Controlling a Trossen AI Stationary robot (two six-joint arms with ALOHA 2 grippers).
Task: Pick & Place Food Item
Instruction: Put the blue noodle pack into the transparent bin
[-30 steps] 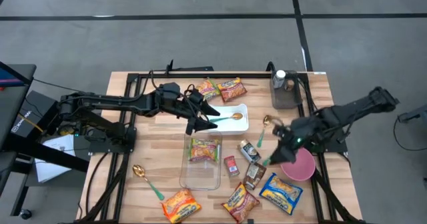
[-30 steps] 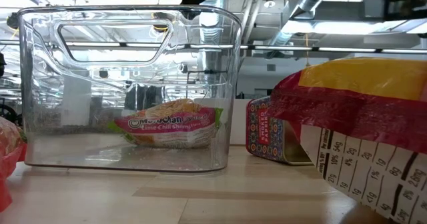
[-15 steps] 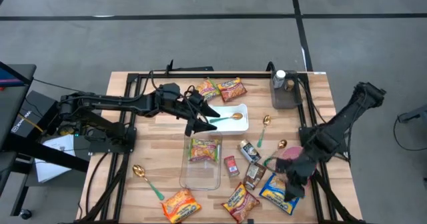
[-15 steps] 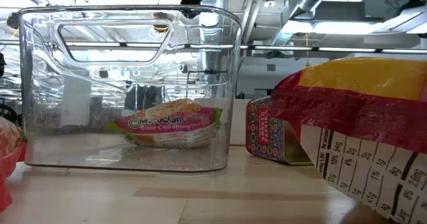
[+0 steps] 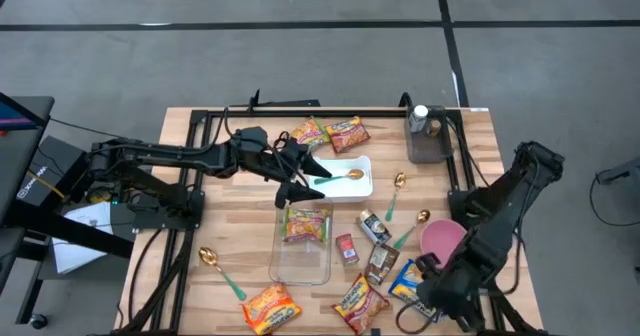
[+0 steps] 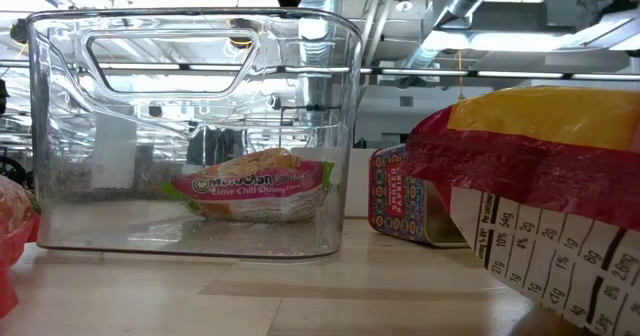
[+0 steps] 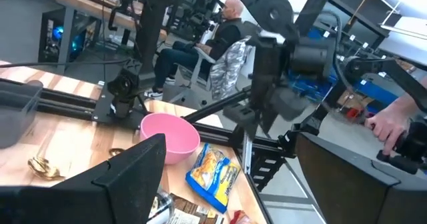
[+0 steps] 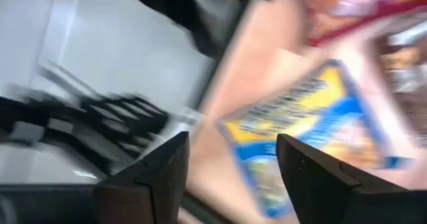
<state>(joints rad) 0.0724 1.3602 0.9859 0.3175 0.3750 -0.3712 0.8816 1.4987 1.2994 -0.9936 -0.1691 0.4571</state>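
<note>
A clear bin [image 5: 302, 244] stands mid-table with a ramen packet [image 5: 304, 224] lying flat on its floor; the low view shows the same ramen packet [image 6: 255, 187]. My left gripper [image 5: 305, 179] hangs open and level above the bin's far end, holding nothing. My right gripper [image 5: 425, 294] is near the table's near right corner, pointing steeply down, open over a blue-and-yellow snack packet [image 5: 413, 281]. In the right wrist view that packet [image 8: 303, 127] lies flat on the wood beyond my right gripper [image 8: 230, 184], untouched.
A white tray [image 5: 362, 185] holding a spoon sits beyond the bin. A pink bowl [image 5: 446, 240], small packets [image 5: 347, 248] and spoons [image 5: 395, 190] lie to its right. More packets lie at the near edge [image 5: 270, 307] and far side [image 5: 346, 133]. A person sits beyond the table [image 7: 230, 31].
My right arm has swung from beside the pink bowl toward the table's near edge, its wrist rolling and tipping downward, and now hangs over the blue-and-yellow packet. Nothing on the table has moved.
</note>
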